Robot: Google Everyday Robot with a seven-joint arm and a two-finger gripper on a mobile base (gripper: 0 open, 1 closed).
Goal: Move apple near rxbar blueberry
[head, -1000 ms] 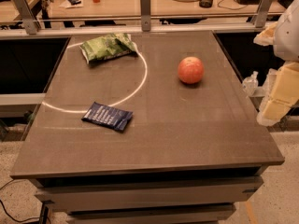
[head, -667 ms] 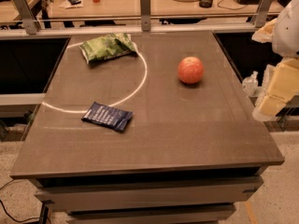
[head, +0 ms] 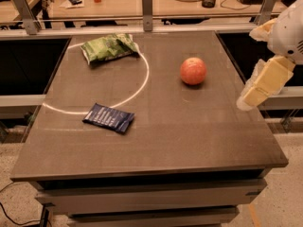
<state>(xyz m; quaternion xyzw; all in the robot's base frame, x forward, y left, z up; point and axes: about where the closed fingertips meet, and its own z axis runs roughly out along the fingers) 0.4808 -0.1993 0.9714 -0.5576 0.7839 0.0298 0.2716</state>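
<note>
The red-orange apple [head: 193, 71] sits on the dark table [head: 189, 141], right of centre toward the back. The rxbar blueberry [head: 109, 117], a flat dark navy wrapper, lies at the left front, well apart from the apple. My gripper [head: 258, 89] hangs off the right edge of the table, at the end of the white arm, to the right of the apple and a little nearer the front, and it touches nothing.
A crinkled green chip bag [head: 109, 47] lies at the back left. A white arc [head: 142, 79] is drawn across the table's left half. Metal posts and a rail [head: 147, 4] run behind the table, with a cluttered desk beyond.
The gripper and arm have shifted slightly left toward the table's right edge. The apple, bar and chip bag have not moved.
</note>
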